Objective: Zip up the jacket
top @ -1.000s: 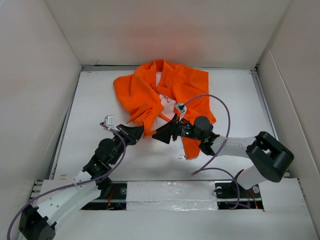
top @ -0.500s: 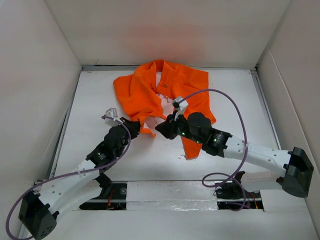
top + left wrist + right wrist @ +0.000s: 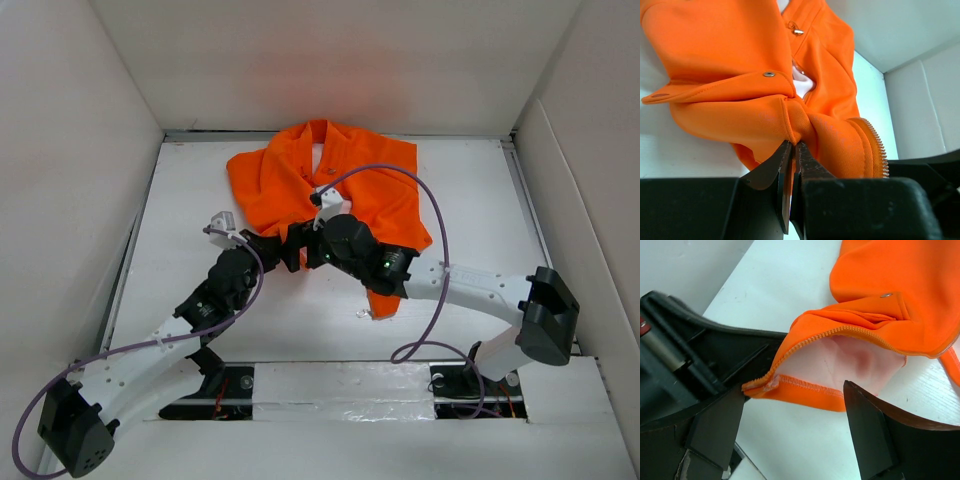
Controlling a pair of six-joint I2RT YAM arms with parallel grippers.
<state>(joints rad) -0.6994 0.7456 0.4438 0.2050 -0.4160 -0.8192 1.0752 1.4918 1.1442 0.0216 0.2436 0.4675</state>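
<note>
the orange jacket (image 3: 345, 185) lies in a rumpled heap on the white table (image 3: 180, 300). it is on the far side, close to the back wall (image 3: 330, 60). its near edge comes down to where the two arms meet, and one strip of it runs on past the right arm.

the left gripper (image 3: 272, 247) comes in from the left and reaches the jacket's near edge. the left wrist view shows it pinched tight on a fold of the orange cloth. its two black fingers (image 3: 782, 165) almost touch, with the cloth squeezed between them. just to the right of that fold runs a row of zipper teeth (image 3: 879, 147). a round metal snap (image 3: 769, 74) sits on a flap above. a small shiny metal bit (image 3: 797, 31) is higher up.

the right gripper (image 3: 303, 252) comes in from the right. it sits just beside the left one at the same edge. in the right wrist view its own fingers (image 3: 867, 430) are spread wide. the bottom corner of the jacket lies between them, not squeezed. there the pale lining (image 3: 840, 362) shows, with zipper teeth along its top edge and a stitched hem below. the black body of the left arm (image 3: 685, 360) is right next to the tip of that corner.
</note>
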